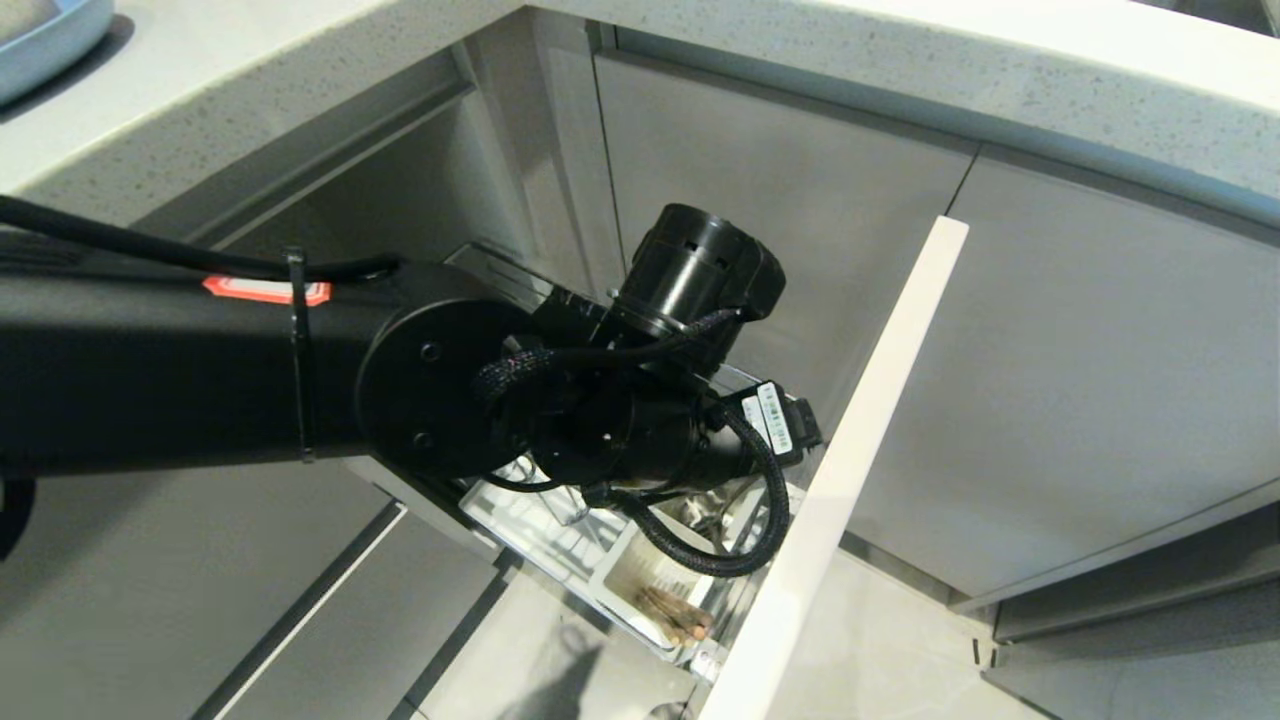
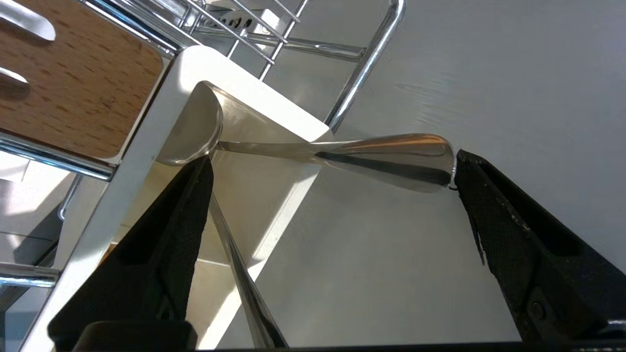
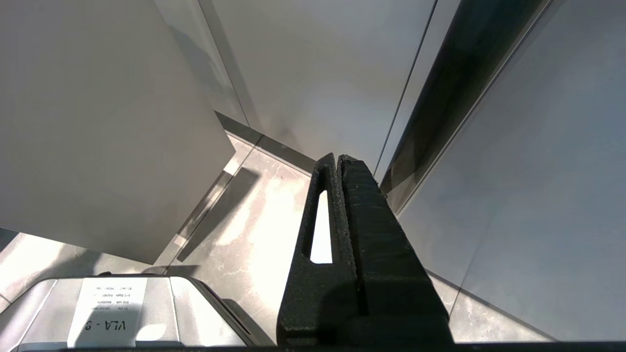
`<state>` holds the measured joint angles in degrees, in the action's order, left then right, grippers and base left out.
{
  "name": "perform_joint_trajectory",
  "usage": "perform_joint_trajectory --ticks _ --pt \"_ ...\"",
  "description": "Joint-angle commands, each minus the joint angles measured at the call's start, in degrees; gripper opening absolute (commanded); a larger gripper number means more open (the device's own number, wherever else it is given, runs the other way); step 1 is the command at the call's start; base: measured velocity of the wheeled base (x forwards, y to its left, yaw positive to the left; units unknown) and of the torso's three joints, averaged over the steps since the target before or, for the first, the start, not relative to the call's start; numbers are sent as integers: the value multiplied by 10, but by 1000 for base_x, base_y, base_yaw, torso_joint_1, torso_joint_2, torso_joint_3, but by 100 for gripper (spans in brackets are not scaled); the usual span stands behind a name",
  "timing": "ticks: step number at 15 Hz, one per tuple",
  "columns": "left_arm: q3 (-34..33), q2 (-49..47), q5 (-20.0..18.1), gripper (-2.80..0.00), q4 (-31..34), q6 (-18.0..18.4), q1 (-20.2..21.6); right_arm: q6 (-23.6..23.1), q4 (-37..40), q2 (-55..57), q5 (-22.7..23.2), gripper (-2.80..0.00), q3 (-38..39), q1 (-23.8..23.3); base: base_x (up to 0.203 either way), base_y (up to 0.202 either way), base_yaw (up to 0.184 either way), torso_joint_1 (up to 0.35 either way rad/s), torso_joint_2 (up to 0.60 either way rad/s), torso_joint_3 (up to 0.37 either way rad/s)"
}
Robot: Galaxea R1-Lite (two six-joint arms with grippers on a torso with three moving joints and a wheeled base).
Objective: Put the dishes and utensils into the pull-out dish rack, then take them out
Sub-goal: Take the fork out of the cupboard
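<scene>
L gripper (image 2: 332,171) spread wide round the spoon (image 2: 386,156) at the pull-out dish rack (image 1: 560,530)

Spoon leans on the white caddy (image 2: 264,117) rim, bowl end inside, handle end poking out twd 3 o'clock in wrist view, just off one fingertip (image 2: 469,166); can't tell if touching. Chopsticks (image 1: 675,612) lie in caddy at 6 o'clock of L arm in head view. Wooden strip (image 2: 73,83) beside caddy. Blue plate (image 1: 50,35) on counter (image 1: 250,90), 10 o'clock. R gripper (image 3: 340,161) pressed together, over floor (image 3: 264,220), well apart from rack

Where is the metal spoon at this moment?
In the left wrist view, the spoon leans out over the rim of the white caddy in the dish rack, between the open left pincer's fingers.
</scene>
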<state>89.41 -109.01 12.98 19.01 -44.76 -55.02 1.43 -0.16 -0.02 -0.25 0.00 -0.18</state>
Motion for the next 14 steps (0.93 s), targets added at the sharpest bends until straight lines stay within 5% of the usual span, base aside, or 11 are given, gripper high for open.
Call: perform_joint_trajectory --ticks 1,7,8,14 --pt "-1 -5 2 0 -2 -4 0 0 0 -2 0 -280 1 0 0 0 0 0 0 0" --pt "0 -5 4 0 -5 -9 1 0 0 -2 0 -280 1 0 0 0 0 0 0 0" --pt "-1 -5 4 -280 -5 -9 0 0 0 -2 0 -280 1 0 0 0 0 0 0 0" --pt "0 -3 5 -280 -4 -9 0 0 0 -2 0 -280 1 0 0 0 0 0 0 0"
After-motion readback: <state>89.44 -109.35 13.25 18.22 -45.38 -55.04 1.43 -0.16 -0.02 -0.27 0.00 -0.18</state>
